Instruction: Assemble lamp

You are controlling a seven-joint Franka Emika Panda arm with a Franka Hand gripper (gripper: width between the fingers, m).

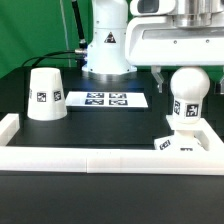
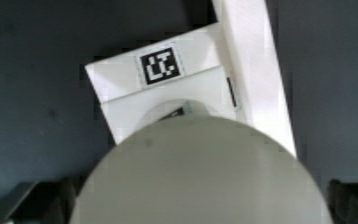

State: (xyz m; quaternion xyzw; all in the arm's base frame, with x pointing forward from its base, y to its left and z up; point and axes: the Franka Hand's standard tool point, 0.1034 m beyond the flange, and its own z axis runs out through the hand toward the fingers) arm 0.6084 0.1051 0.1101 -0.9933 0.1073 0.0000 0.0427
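The round-headed bulb [image 1: 187, 92] stands upright on the flat square base [image 1: 195, 141] at the exterior view's right. My gripper [image 1: 186, 78] hangs over it, its fingers on either side of the bulb's head with a small gap on each side, so it is open. In the wrist view the bulb [image 2: 201, 170] fills the near part, with the gripper [image 2: 197, 206] around it and dark fingers [image 2: 43, 200] at the edges. The base [image 2: 137, 88] with its tag lies beyond. The cone shade [image 1: 45, 95] stands alone at the exterior view's left.
The marker board [image 1: 105, 99] lies between the shade and the bulb. A low white wall [image 1: 100, 160] runs along the front and turns up at both ends; it also shows in the wrist view [image 2: 247, 50]. The robot pedestal [image 1: 107, 50] stands behind.
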